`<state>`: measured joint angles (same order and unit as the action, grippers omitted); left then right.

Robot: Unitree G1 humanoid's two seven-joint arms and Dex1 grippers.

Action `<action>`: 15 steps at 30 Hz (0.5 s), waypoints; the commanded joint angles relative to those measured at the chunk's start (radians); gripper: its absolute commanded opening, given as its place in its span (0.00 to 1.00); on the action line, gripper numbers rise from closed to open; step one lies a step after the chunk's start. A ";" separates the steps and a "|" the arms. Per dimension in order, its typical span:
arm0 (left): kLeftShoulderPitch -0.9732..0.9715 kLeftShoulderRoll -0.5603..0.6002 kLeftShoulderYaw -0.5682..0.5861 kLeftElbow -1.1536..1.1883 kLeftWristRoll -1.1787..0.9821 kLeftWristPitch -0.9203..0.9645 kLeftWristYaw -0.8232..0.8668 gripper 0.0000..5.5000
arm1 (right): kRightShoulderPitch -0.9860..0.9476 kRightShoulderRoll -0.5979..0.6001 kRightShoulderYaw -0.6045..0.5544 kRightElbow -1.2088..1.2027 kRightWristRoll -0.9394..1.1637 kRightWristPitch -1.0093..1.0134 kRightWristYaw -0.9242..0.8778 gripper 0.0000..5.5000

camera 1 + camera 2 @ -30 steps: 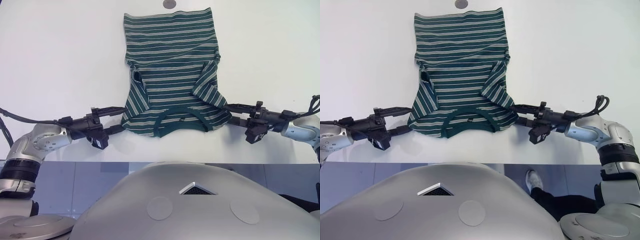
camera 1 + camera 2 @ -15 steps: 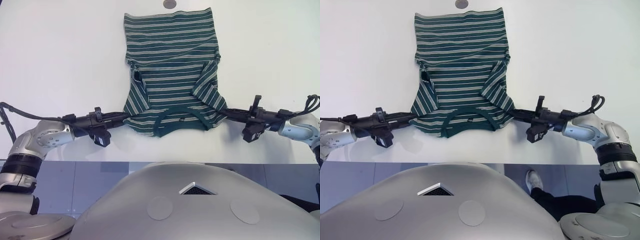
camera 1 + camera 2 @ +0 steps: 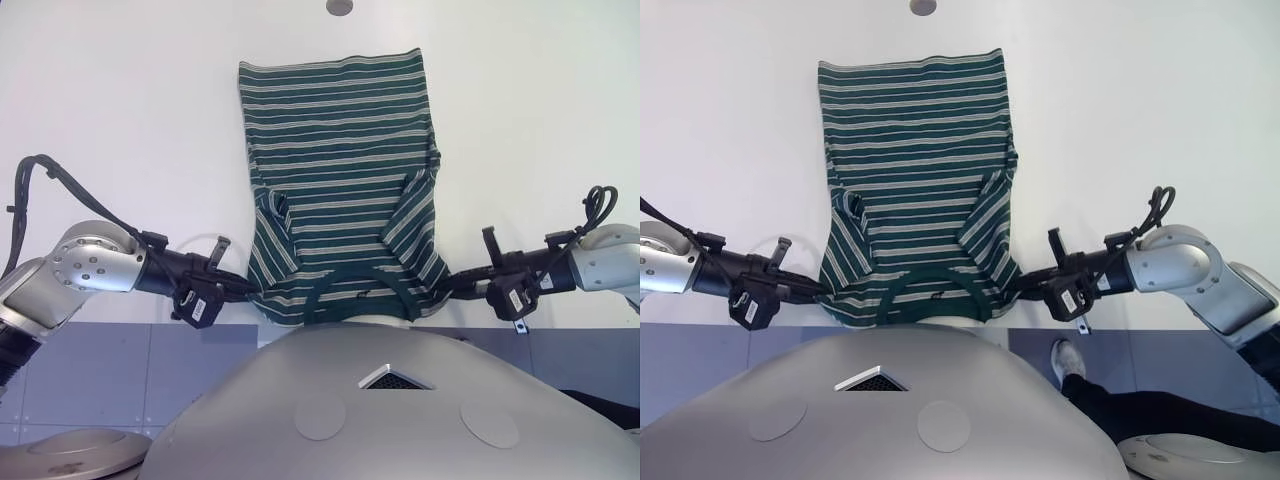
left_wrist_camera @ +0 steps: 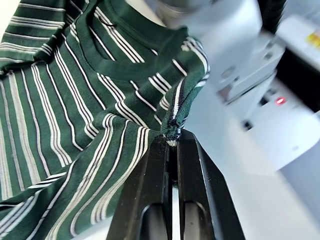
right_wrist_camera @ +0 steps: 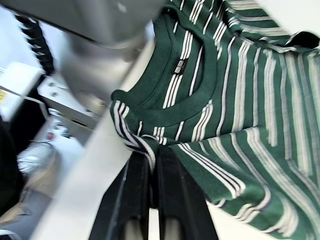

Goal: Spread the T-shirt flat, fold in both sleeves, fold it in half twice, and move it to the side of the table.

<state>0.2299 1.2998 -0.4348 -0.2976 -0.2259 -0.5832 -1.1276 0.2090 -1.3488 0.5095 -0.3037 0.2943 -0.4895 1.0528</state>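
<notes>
A dark green T-shirt (image 3: 340, 150) with thin white stripes lies lengthwise on the white table (image 3: 120, 130), hem at the far end, collar at the near edge. Both sleeves are folded in over the body. My left gripper (image 3: 248, 292) is shut on the shirt's near left shoulder corner (image 4: 172, 135). My right gripper (image 3: 447, 288) is shut on the near right shoulder corner (image 5: 147, 145). Both corners are pinched at the table's near edge, and the collar (image 3: 930, 283) hangs between them.
A small grey round disc (image 3: 339, 7) sits on the table beyond the shirt's hem. Bare white tabletop lies on either side of the shirt. The table's near edge (image 3: 120, 322) runs just under both grippers.
Both grippers closed on the shoulder corners and drew the shirt toward the near edge. The shirt now lies longer and narrower, with its hem farther from the grey disc.
</notes>
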 commanded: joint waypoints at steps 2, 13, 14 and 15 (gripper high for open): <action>0.018 0.047 0.070 -0.132 -0.290 0.282 -0.065 0.00 | -0.100 0.025 -0.081 -0.040 0.249 0.356 0.122 0.00; -0.576 -0.216 0.220 0.110 -0.904 1.235 -0.026 0.00 | -0.487 0.430 -0.231 0.271 0.499 0.978 0.163 0.00; -0.610 -0.247 0.232 0.157 -0.904 1.283 0.000 0.00 | -0.500 0.457 -0.254 0.310 0.494 0.993 0.156 0.00; -0.643 -0.280 0.243 0.204 -0.895 1.326 0.037 0.00 | -0.519 0.482 -0.277 0.354 0.485 1.003 0.149 0.00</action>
<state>-0.3506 1.0642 -0.2226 -0.1648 -1.1295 0.6738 -1.1484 -0.2524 -0.9029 0.2798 -0.0130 0.7869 0.4904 1.2184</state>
